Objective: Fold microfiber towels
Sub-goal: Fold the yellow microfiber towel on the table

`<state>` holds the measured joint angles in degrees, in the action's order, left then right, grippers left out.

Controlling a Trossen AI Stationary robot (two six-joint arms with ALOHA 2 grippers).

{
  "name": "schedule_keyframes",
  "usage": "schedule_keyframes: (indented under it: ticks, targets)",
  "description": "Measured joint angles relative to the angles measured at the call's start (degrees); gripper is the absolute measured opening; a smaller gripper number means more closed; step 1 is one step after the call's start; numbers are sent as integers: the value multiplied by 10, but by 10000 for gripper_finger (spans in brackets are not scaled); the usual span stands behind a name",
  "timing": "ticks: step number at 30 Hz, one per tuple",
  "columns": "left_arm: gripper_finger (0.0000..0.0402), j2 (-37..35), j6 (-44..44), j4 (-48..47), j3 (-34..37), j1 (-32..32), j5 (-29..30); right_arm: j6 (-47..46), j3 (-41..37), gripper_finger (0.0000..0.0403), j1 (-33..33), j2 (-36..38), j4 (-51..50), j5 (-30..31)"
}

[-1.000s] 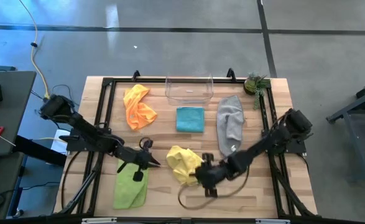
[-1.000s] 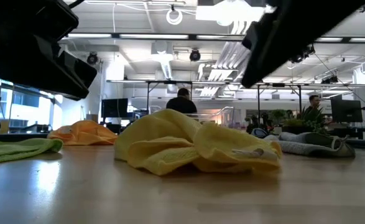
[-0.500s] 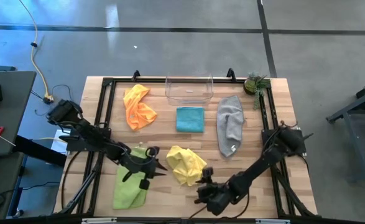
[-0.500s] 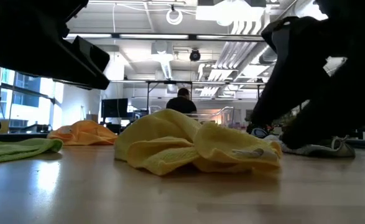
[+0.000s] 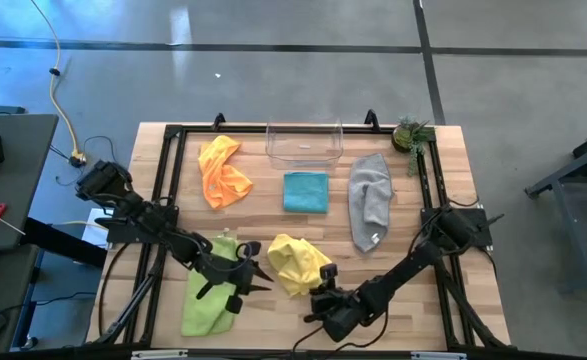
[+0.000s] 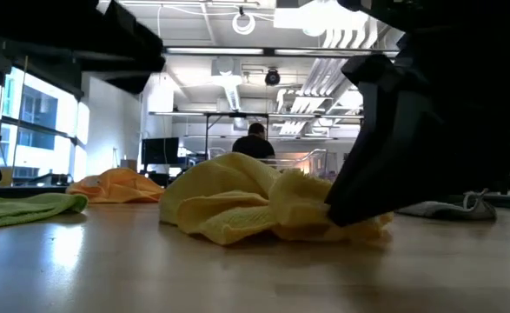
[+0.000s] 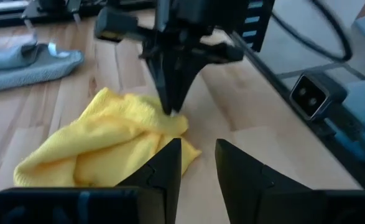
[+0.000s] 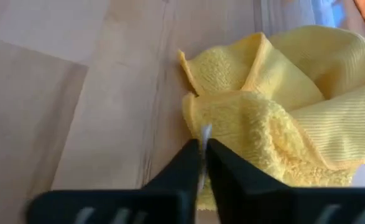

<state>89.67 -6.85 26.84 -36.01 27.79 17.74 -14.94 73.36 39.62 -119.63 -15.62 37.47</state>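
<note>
**Right tool pinches the yellow towel's tag**

Since a second ago the right arm has come down at the yellow towel's front corner, and its tool has gone from spread wide to clenched. Over the same second the left arm slid along the lime green towel toward the yellow one.

The right tool sits at the front corner of the yellow towel, its fingers pressed together on a small white tag that sticks out of the towel's hem. From the left wrist view those dark fingers come down to a point touching the towel's edge. The yellow towel lies crumpled near the middle of the table's front half, resting on the wood.

The left tool hovers just beside the yellow towel on its left-edge side, above the upper end of the lime green towel. Its fingers stand a little apart with nothing between them.

The lime green towel lies lengthwise near the front left corner. The orange towel is bunched toward the back left. The teal towel lies folded flat in a neat square at the middle of the table, just in front of a clear plastic bin at the back edge. The grey towel lies stretched out to the right of the teal one. A small potted plant stands at the back right corner of the table.
</note>
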Motion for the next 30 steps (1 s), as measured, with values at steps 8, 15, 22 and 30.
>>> schedule_keyframes:
  ticks: [8, 15, 22, 30]
  targets:
    - [90, 0, -4, -116, -67, 12, 22, -20, 56, 6, -13, 14, -4, 8]
    - [92, 0, -4, -121, -75, 21, 33, -42, 103, 4, -37, 27, 0, 16]
    - [142, 0, -18, -121, -76, 24, 63, -12, 130, 2, -52, 27, 8, 15]
    - [169, 0, -15, -111, -76, 18, 83, 5, 138, 1, -51, 27, 20, 14]
